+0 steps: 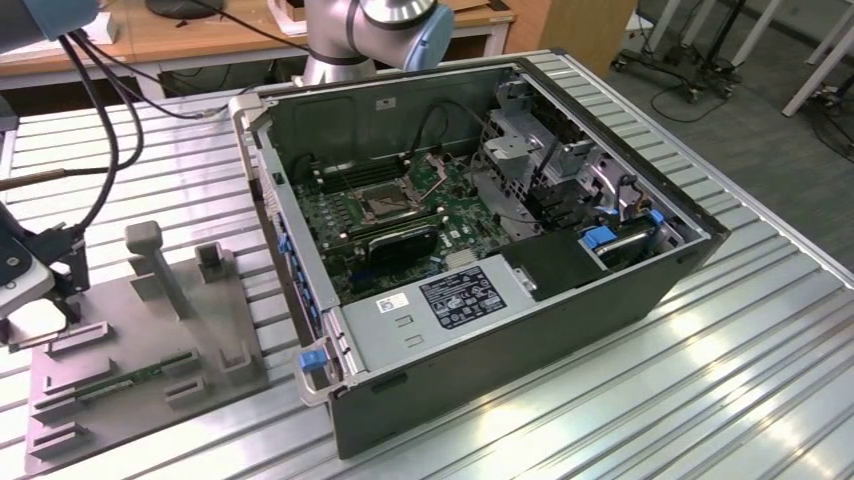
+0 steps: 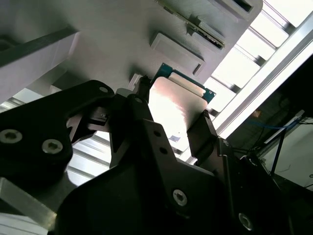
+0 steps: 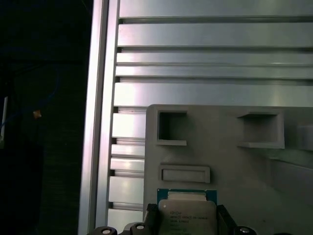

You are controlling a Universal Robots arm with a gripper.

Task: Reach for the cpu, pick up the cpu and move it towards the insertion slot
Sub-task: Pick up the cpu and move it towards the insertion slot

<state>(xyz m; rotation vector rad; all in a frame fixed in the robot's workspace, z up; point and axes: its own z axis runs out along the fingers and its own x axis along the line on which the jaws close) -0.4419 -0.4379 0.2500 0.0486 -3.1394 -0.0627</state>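
In both wrist views the cpu (image 3: 186,211) (image 2: 173,100), a flat square chip with a silvery top and a thin green rim, sits between my two black fingers. My gripper (image 3: 187,218) (image 2: 172,106) is shut on it, one finger against each opposite edge, just over the grey tray (image 3: 220,147) near that tray's edge. In the exterior view my gripper (image 1: 30,290) hangs at the far left above the tray (image 1: 134,370). The insertion slot (image 1: 378,204), a square socket with a metal frame, lies on the green board inside the open computer case, well to the exterior view's right of my gripper.
The open black computer case (image 1: 534,300) lies on its side on a slatted aluminium table (image 1: 747,350). The tray carries upright grey posts (image 1: 150,262) and a memory stick (image 1: 127,380). Black cables (image 1: 100,110) hang beside my arm. A wooden desk stands behind.
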